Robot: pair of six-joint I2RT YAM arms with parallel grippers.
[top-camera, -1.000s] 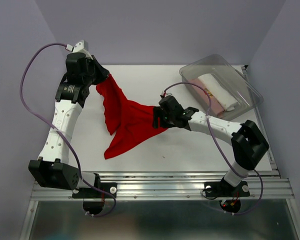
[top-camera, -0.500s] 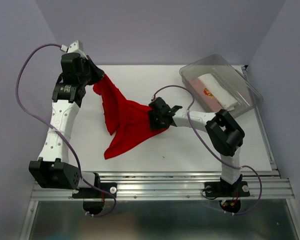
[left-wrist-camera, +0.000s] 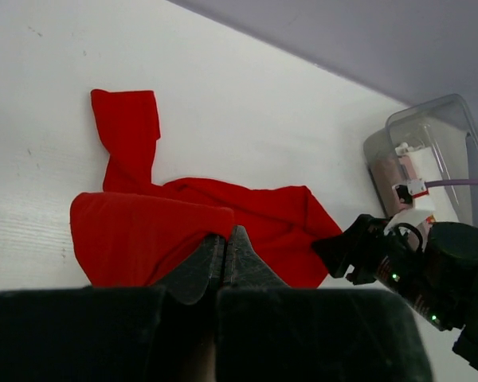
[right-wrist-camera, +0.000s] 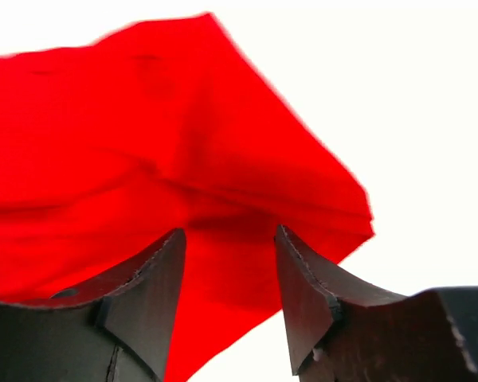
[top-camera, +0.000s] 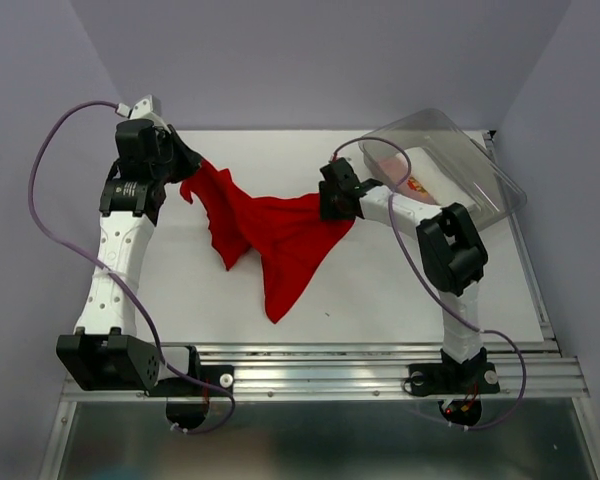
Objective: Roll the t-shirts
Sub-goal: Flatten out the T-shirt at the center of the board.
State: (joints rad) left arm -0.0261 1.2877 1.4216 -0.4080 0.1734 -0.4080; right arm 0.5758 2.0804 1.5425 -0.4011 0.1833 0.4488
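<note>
A plain red t-shirt (top-camera: 280, 235) hangs from my left gripper down onto the white table (top-camera: 380, 290), its tail trailing toward the front. My left gripper (top-camera: 185, 170) is shut on the shirt's left end; in the left wrist view its fingertips (left-wrist-camera: 225, 235) pinch a red fold (left-wrist-camera: 143, 239). My right gripper (top-camera: 332, 205) is open over the shirt's right corner. In the right wrist view red cloth (right-wrist-camera: 143, 143) fills the gap between its jaws (right-wrist-camera: 229, 229), which stand partly apart. A pale rolled t-shirt with red print (top-camera: 410, 180) lies in the clear bin (top-camera: 470, 150).
The clear plastic bin stands at the table's back right, right beside my right forearm (top-camera: 400, 205), and shows again in the left wrist view (left-wrist-camera: 430, 131). Grey walls close in the table on three sides. A metal rail (top-camera: 320, 365) runs along the front edge.
My right gripper has moved away from me toward the bin, and the shirt's right corner has shifted the same way. The shirt's tail has swung right. My left gripper drifted slightly left.
</note>
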